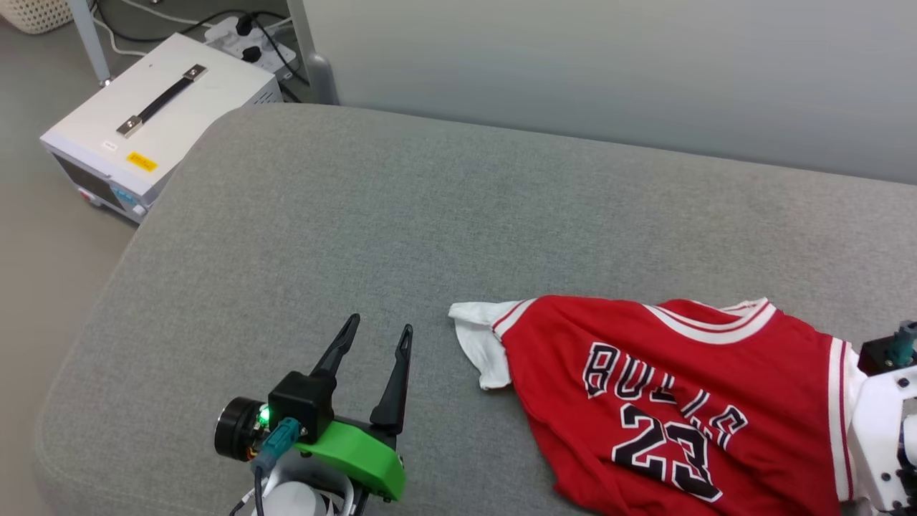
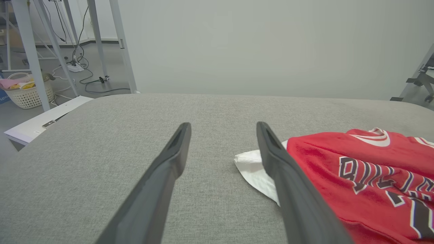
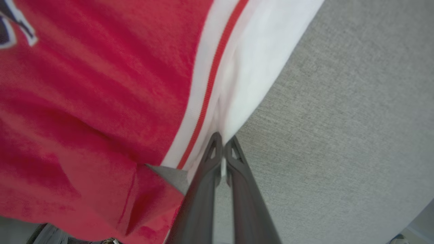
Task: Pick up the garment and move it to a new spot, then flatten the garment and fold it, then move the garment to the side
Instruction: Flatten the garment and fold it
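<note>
The garment (image 1: 666, 387), a red jersey with white sleeves and black "BULLS" and "23" lettering, lies front up and rumpled on the grey cushion (image 1: 401, 215) at the right. Its other white sleeve (image 1: 480, 344) points left. My right gripper (image 3: 223, 140) is shut, its two dark fingers pinching the edge of the white sleeve (image 3: 257, 67) beside the red-striped trim. In the head view the right arm's white wrist (image 1: 888, 430) sits at the garment's right edge. My left gripper (image 1: 378, 326) stands open over bare cushion, left of the garment (image 2: 366, 176), holding nothing.
A white box with a black handle (image 1: 150, 122) stands on the floor beyond the cushion's far left corner, by a power strip and cables (image 1: 251, 36). A pale wall (image 1: 609, 72) runs behind the cushion. A basket (image 2: 27, 93) sits among metal legs.
</note>
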